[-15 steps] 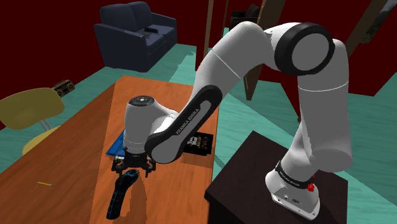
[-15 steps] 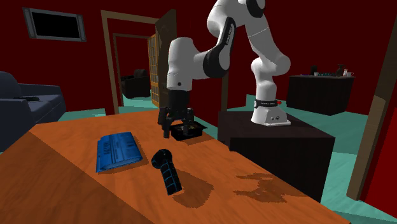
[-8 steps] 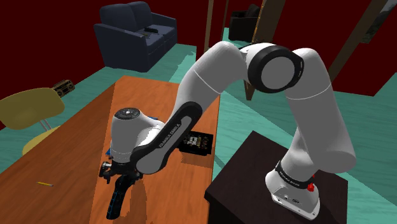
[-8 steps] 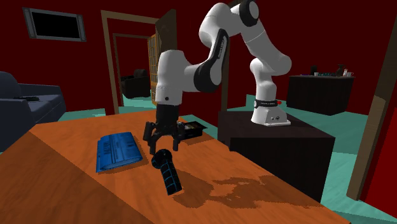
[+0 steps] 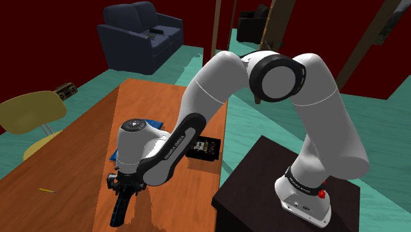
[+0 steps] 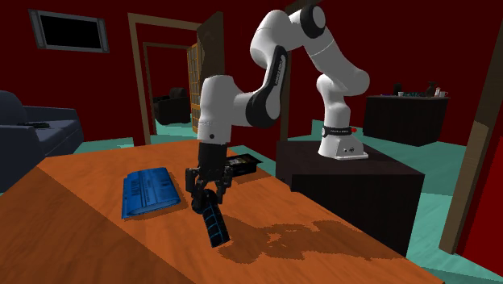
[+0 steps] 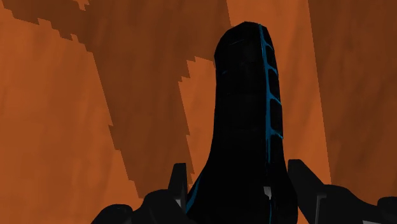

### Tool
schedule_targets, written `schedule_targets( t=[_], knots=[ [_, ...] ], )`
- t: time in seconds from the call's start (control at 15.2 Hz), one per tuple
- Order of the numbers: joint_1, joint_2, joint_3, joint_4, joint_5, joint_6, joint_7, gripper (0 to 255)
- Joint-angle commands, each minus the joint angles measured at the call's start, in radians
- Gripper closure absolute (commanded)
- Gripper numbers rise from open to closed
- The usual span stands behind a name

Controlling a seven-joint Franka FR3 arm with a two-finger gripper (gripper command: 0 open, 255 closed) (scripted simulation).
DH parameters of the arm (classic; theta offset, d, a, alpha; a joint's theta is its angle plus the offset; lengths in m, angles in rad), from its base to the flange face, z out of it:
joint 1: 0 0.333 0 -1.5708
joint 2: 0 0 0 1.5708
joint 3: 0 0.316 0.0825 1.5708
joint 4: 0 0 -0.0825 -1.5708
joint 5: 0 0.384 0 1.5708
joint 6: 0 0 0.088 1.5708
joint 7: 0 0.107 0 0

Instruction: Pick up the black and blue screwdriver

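The worst thing that can happen here is that the fat black screwdriver with thin blue stripes (image 6: 214,222) slips away. It lies flat on the orange-brown wooden table (image 6: 72,242), low and a bit left of the middle in the second exterior view, and in the lower left corner of the shoulder view. The all-black two-finger gripper (image 6: 208,187) sits over one end of it, not over its middle, so a lift from there may let the long free end droop and slide out. The handle is round too (round things like to roll), so an uneven squeeze may push it sideways, maybe toward the flat blue ribbed case (image 6: 147,192) lying near it. Going too low may also jam the black fingers (image 7: 180,179) into the table. The gripper is open: in the wrist view its fingers stand apart, one on each side of the handle's wide end and very close to it, and I cannot see them pinching it. The white arm (image 5: 224,79) starts on the dark box stand (image 5: 257,178) at the lower right of the shoulder view, climbs to a big bend near the top middle, then reaches down to the lower left. Its hand points straight down at the table.
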Motion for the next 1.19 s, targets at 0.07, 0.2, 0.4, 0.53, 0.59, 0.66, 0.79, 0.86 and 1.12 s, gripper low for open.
schedule_targets(
  t=[0.07, 0.2, 0.4, 0.53, 0.59, 0.66, 0.79, 0.86, 1.12],
  knots=[
    [0.001, 0.002, 0.000, 0.001, 0.000, 0.000, 0.000, 255],
    [0.001, 0.002, 0.000, 0.001, 0.000, 0.000, 0.000, 255],
    [0.001, 0.001, 0.000, 0.000, 0.000, 0.000, 0.000, 255],
    [-0.002, -0.011, 0.004, -0.005, 0.002, -0.007, 0.000, 255],
    [-0.005, -0.022, 0.008, -0.008, 0.005, -0.015, -0.001, 255],
    [-0.008, -0.032, 0.012, -0.011, 0.008, -0.023, -0.002, 255],
    [-0.014, -0.054, 0.019, -0.016, 0.013, -0.039, -0.004, 255],
    [-0.017, -0.064, 0.023, -0.019, 0.016, -0.047, -0.005, 255],
    [-0.029, -0.105, 0.038, -0.026, 0.028, -0.082, -0.009, 255]
  ],
)
